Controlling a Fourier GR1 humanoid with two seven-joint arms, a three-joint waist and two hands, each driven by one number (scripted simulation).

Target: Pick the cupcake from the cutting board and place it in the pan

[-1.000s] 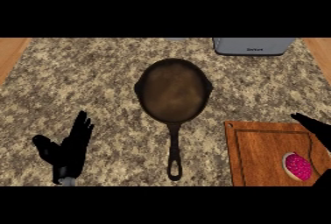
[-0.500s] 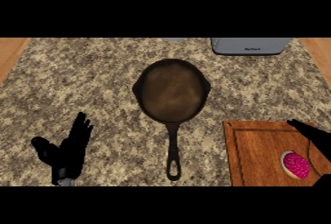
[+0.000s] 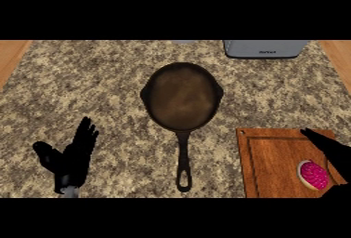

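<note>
One cupcake (image 3: 315, 175) sits on the cutting board (image 3: 274, 158), just beside the right hand (image 3: 330, 149), whose fingers lie straight. Curl round its base (not the pink top) before lifting toward the pan (image 3: 182, 95). Left hand (image 3: 70, 155) rests open on the table (image 3: 82, 83).

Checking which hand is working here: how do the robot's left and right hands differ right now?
The left hand shows whole at the lower left, open over the bare counter; the right hand is cut off by the right edge. The left is near no object; the right lies over the cutting board, beside the cupcake. Both are black, and neither holds anything.
</note>
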